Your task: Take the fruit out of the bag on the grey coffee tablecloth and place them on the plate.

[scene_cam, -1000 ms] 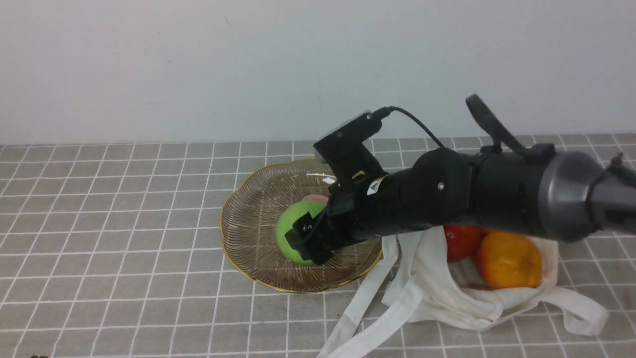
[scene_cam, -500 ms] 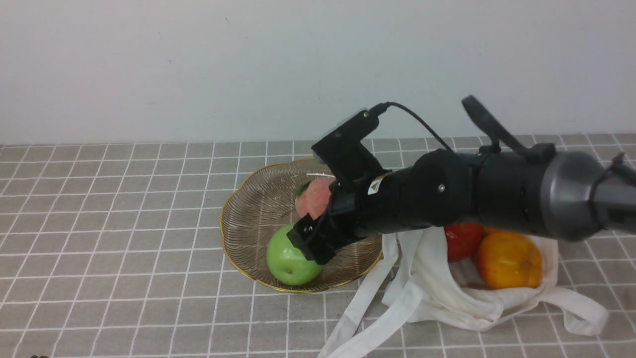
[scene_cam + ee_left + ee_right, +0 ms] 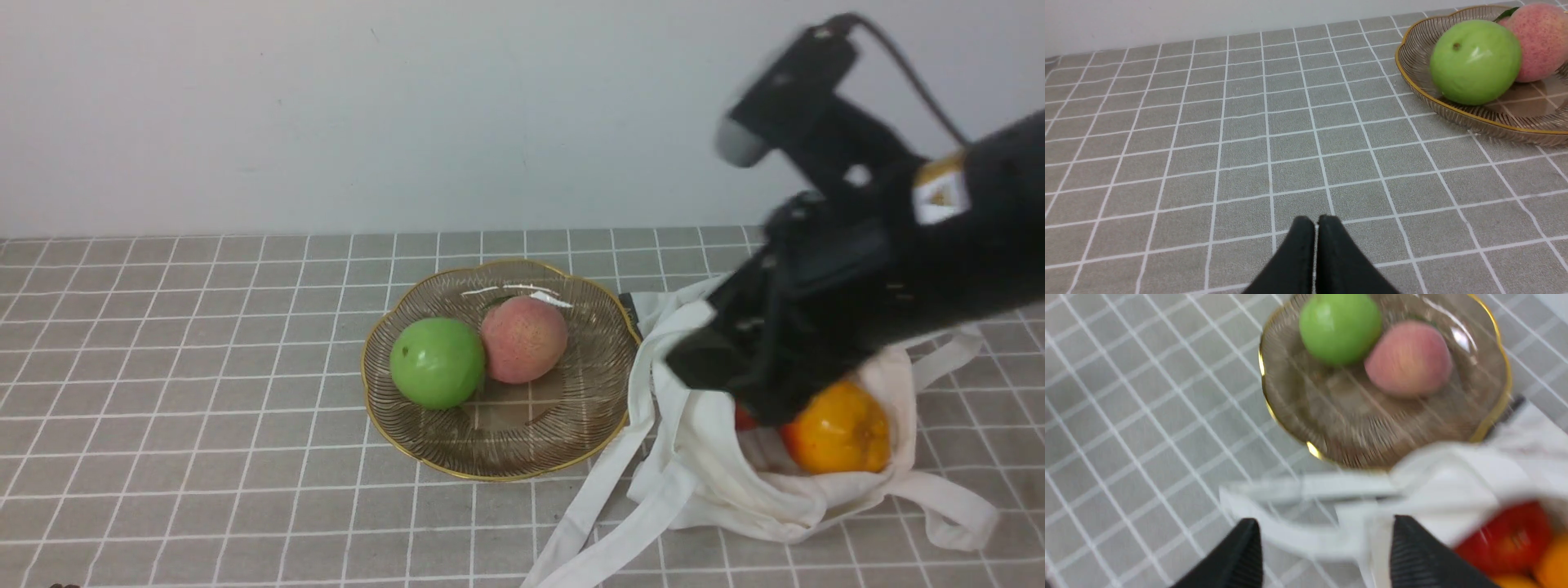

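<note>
The plate (image 3: 506, 429) lies on the grey coffee tablecloth (image 3: 204, 367) and holds a green apple (image 3: 437, 363) and a pink peach-like fruit (image 3: 523, 339), side by side. The bag (image 3: 718, 465) lies right of the plate, with an orange fruit (image 3: 837, 429) and a mostly hidden red apple (image 3: 741, 420) in its mouth. My right gripper (image 3: 1325, 531) is open and empty above the bag's edge and straps (image 3: 1474, 473), next to the red apple (image 3: 1506, 539); the view is blurred. My left gripper (image 3: 1315, 220) is shut and empty, low over bare cloth, apart from the plate (image 3: 1453, 111).
The bag's long white straps (image 3: 596, 498) trail across the cloth in front of the plate's right side. A white wall (image 3: 408, 114) stands behind the table. The right arm (image 3: 898, 245) hangs over the bag and hides part of it.
My right gripper let go of the green apple on the plate, then rose and swung right over the bag. The apple rolled to the plate's left side, beside the pink fruit.
</note>
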Robot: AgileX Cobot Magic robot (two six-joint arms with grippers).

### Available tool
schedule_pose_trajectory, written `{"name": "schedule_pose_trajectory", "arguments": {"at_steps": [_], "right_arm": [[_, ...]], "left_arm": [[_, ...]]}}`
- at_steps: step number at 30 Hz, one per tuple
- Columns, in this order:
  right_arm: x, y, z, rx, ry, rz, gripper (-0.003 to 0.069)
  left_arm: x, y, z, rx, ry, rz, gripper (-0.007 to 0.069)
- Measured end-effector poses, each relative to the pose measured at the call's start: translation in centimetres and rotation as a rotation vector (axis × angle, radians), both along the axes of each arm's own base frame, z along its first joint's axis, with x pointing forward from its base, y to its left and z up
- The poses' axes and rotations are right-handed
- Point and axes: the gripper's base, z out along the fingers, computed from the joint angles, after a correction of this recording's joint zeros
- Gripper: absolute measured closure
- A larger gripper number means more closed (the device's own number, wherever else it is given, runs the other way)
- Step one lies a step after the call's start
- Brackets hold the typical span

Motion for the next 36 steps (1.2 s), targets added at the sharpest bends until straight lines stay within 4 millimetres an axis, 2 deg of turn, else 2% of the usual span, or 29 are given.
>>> {"name": "schedule_pose_trajectory", "arguments": {"at_steps": [1,3,8,9,12,14,16,18,19,21,25,36], "right_arm": [[-0.7,-0.8,0.4,-0.029,0.002,-0.005,0.0326],[-3.4,-3.8,2.2,-0.093,-0.016,-0.055,0.0434],[-7.2,-7.4,4.3,-0.041,-0.091,-0.228,0.0608],[-8.8,-8.3,4.6,-0.006,-0.115,-0.255,0.0638],[-12.6,-10.2,3.7,0.048,-0.156,-0.275,0.0668],[-13.6,-10.7,3.0,0.075,-0.172,-0.278,0.0671],[-14.8,-11.1,1.3,0.169,-0.258,-0.279,0.0671],[-15.0,-11.0,-0.6,0.254,-0.319,-0.280,0.0671],[-15.1,-11.1,-0.9,0.277,-0.340,-0.280,0.0671],[-14.7,-10.8,-3.1,0.388,-0.423,-0.291,0.0673],[-14.2,-10.5,-5.2,0.499,-0.486,-0.315,0.0673],[-13.6,-10.3,-9.5,0.456,-0.416,-0.336,0.0673]], "left_arm": [[0.0,0.0,0.0,0.000,0.000,0.000,0.0632],[0.0,0.0,0.0,0.000,0.000,0.000,0.0632],[0.0,0.0,0.0,0.000,0.000,0.000,0.0632],[0.0,0.0,0.0,0.000,0.000,0.000,0.0632],[0.0,0.0,0.0,0.000,0.000,0.000,0.0632],[0.0,0.0,0.0,0.000,0.000,0.000,0.0632],[0.0,0.0,0.0,0.000,0.000,0.000,0.0632],[0.0,0.0,0.0,0.000,0.000,0.000,0.0632],[0.0,0.0,0.0,0.000,0.000,0.000,0.0632],[0.0,0.0,0.0,0.000,0.000,0.000,0.0632],[0.0,0.0,0.0,0.000,0.000,0.000,0.0632],[0.0,0.0,0.0,0.000,0.000,0.000,0.0632]]}}
